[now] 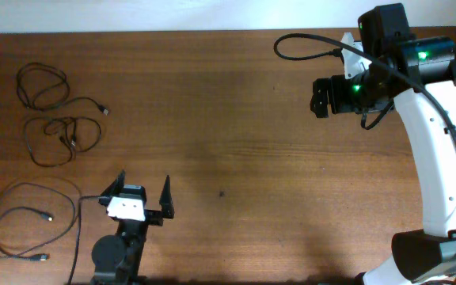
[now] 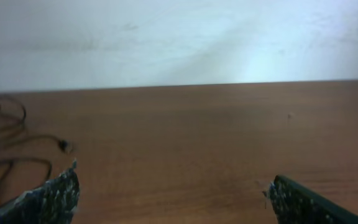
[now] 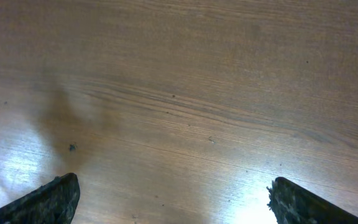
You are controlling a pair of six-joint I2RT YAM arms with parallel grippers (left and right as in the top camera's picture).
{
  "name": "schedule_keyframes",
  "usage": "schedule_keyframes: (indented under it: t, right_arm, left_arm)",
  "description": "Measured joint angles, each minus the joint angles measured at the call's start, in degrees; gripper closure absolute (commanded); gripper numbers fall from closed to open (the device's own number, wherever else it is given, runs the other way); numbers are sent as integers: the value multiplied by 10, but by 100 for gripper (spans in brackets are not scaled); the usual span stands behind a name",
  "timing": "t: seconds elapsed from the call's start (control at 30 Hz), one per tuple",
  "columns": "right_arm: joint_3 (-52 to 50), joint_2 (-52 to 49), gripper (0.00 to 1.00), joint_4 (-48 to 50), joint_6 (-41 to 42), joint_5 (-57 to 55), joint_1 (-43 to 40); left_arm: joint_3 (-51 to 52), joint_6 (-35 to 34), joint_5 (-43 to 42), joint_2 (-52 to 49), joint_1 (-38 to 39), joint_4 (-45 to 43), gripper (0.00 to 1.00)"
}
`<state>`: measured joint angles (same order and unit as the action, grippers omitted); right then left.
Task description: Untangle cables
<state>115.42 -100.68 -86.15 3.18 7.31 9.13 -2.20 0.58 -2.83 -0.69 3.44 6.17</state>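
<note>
Brown wooden table (image 1: pixel 228 158), white wall (image 2: pixel 179 37) past its far edge. Right gripper (image 1: pixel 318 96) hovers near the far right corner, jaws fully spread, holding nothing. Left gripper (image 1: pixel 142 184) sits by the front edge, left of centre, jaws also wide and empty. Cables (image 1: pixel 68 136) lie along the left edge as three separate loose loops; the middle one looks bunched on itself. Expect light, limp, thin wire that slides on wood. Best to pinch a single strand, or just behind a plug (image 1: pixel 104 111).
</note>
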Motion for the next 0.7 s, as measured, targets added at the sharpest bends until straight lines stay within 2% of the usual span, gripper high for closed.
schedule_keyframes:
  t: [0.03, 0.17, 0.7]
  right_arm:
    - [0, 0, 2, 0, 0, 0, 0]
    - [0, 0, 2, 0, 0, 0, 0]
    - [0, 0, 2, 0, 0, 0, 0]
  left_arm:
    - [7, 27, -6, 0, 0, -16, 1]
    - [12, 55, -11, 0, 0, -21, 1]
    - [12, 44, -13, 0, 0, -19, 1]
